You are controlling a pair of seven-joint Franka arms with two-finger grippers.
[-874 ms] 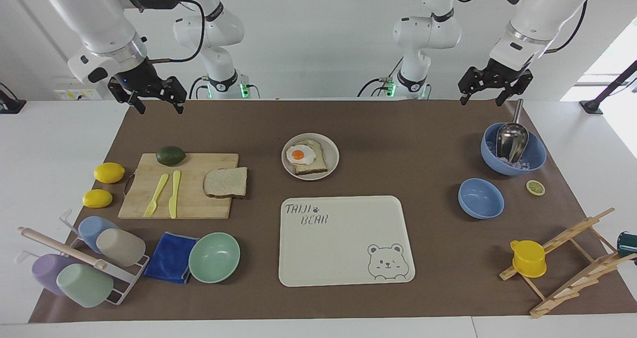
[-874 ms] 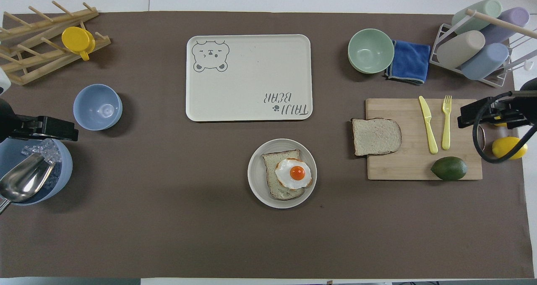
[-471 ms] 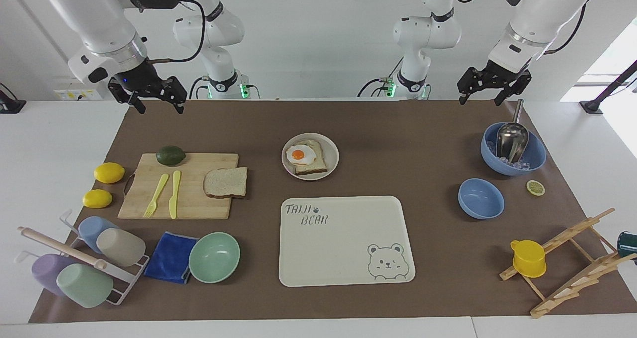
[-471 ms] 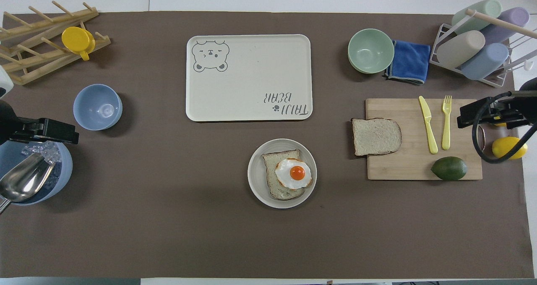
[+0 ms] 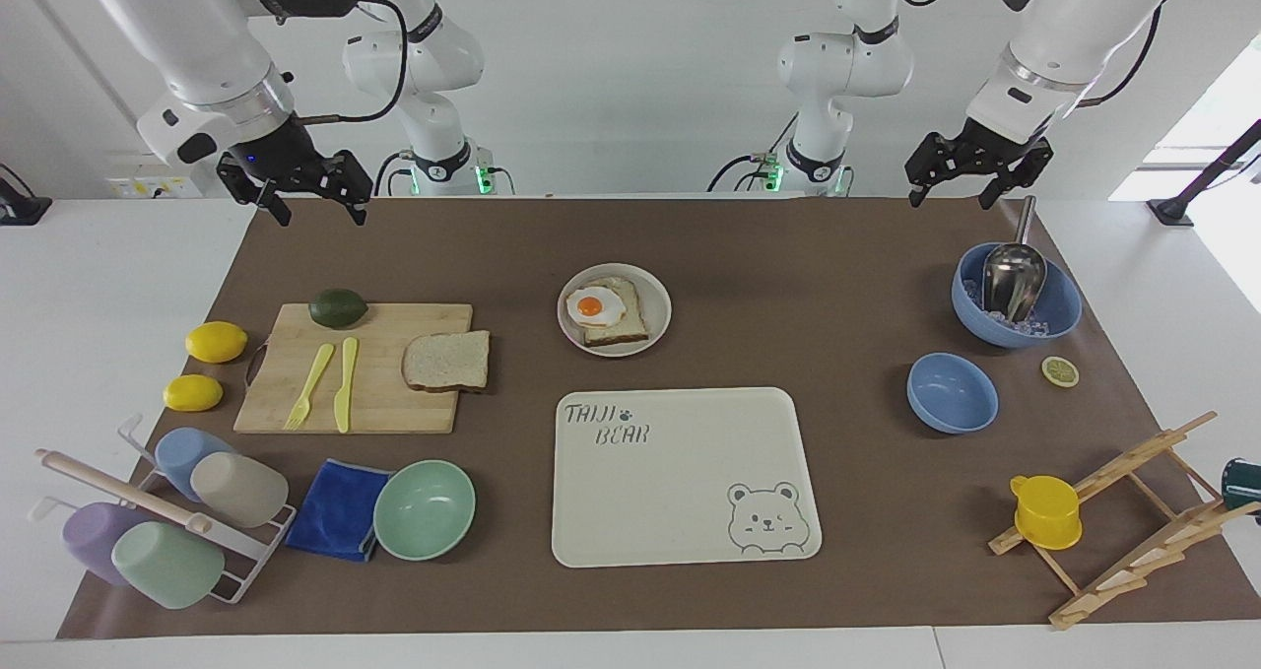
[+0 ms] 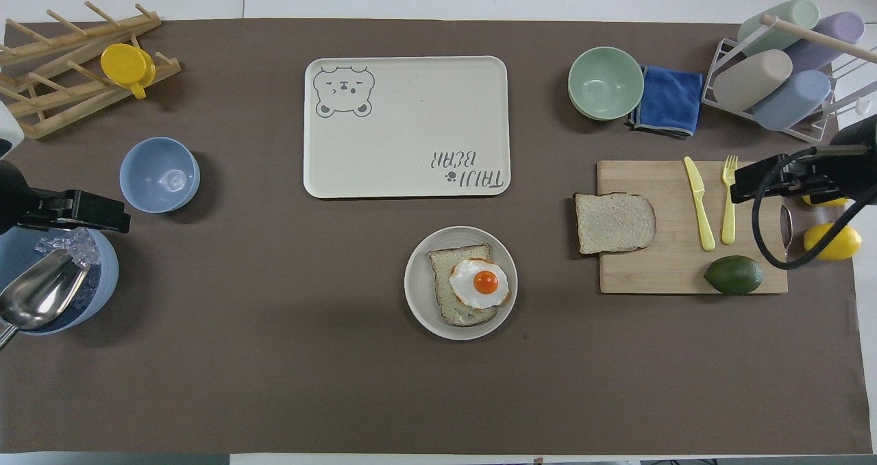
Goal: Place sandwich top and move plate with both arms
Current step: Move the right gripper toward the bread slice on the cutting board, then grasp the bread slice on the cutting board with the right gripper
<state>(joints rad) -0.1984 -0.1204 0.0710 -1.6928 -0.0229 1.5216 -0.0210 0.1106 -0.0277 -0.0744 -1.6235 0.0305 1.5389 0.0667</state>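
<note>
The sandwich top (image 5: 446, 361) (image 6: 614, 222), a speckled bread slice, lies on the cutting board's (image 5: 374, 403) end toward the table's middle. The round beige plate (image 5: 658, 295) (image 6: 419, 299) sits mid-table and holds another bread slice with a fried egg (image 5: 596, 306). My right gripper (image 5: 318, 216) (image 6: 760, 183) hangs open and empty in the air over the right arm's end of the cutting board. My left gripper (image 5: 952, 200) (image 6: 89, 211) hangs open and empty above the blue bowl with ice and a metal scoop (image 5: 1015, 295).
The board also carries a yellow fork, a yellow knife and an avocado (image 5: 338, 307), with two lemons beside it. The bear-print tray (image 5: 680, 492) lies farther from the robots than the plate. Also on the table are a mint bowl (image 5: 424, 509), a blue cloth, a cup rack, a small blue bowl (image 5: 951, 393) and a wooden rack.
My right gripper has shifted slightly inward over the cutting board's end. My left gripper has not moved. Nothing on the table has moved.
</note>
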